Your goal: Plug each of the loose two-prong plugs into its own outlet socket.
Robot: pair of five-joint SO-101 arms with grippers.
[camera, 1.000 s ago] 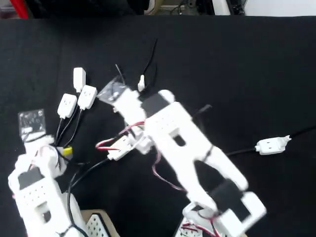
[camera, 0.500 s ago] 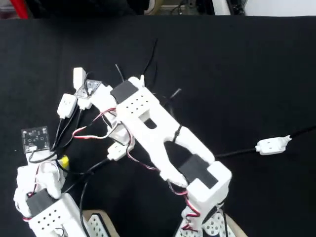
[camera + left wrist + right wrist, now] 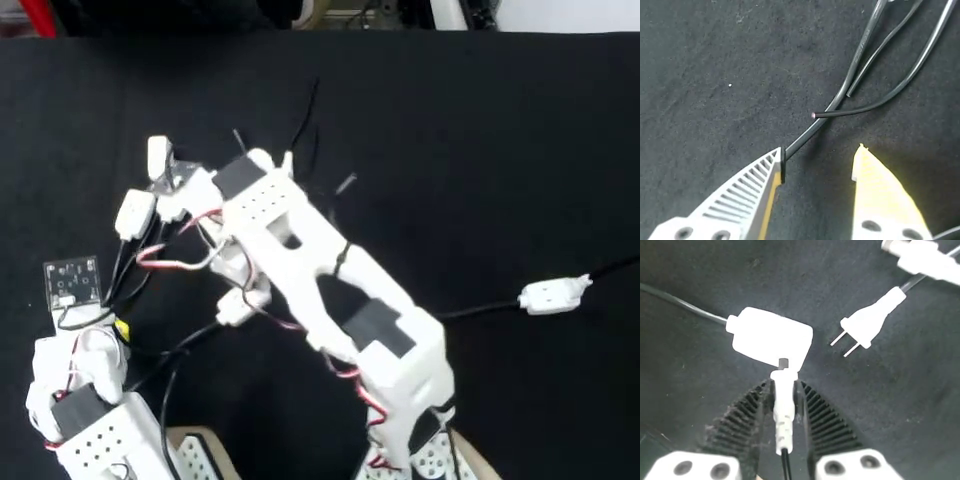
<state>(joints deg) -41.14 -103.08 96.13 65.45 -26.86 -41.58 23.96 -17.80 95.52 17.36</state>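
The right wrist view shows the grasp close up: the right claw (image 3: 784, 385) is pinching a white plug (image 3: 782, 410) between its black ribbed fingers (image 3: 742, 417). The plug's nose touches a rounded white socket block (image 3: 767, 335), and its prongs are hidden where the two meet, so I cannot tell whether they are seated. Just beside the block lies a loose plug (image 3: 867, 322), flat and moulded, with two bare metal prongs pointing back towards the claw and a thin cord leading away.

The high view does not resolve this contact. It shows the right arm (image 3: 300, 250) stretched across the black cloth worktop (image 3: 480, 130) to a cluster of white sockets (image 3: 133, 212) on black cords. It also shows a far socket (image 3: 550, 294) lying well apart on the other side of the worktop, on a cord of its own.

The left wrist view gives what neither of the others does: the left claw (image 3: 820, 150) is spread, with nothing between its ribbed white finger (image 3: 752, 187) and its smooth yellow finger (image 3: 880, 195). Glossy black cables (image 3: 862, 50) cross the grainy cloth in front of it, and the thickest one runs right up to the ribbed finger's tip
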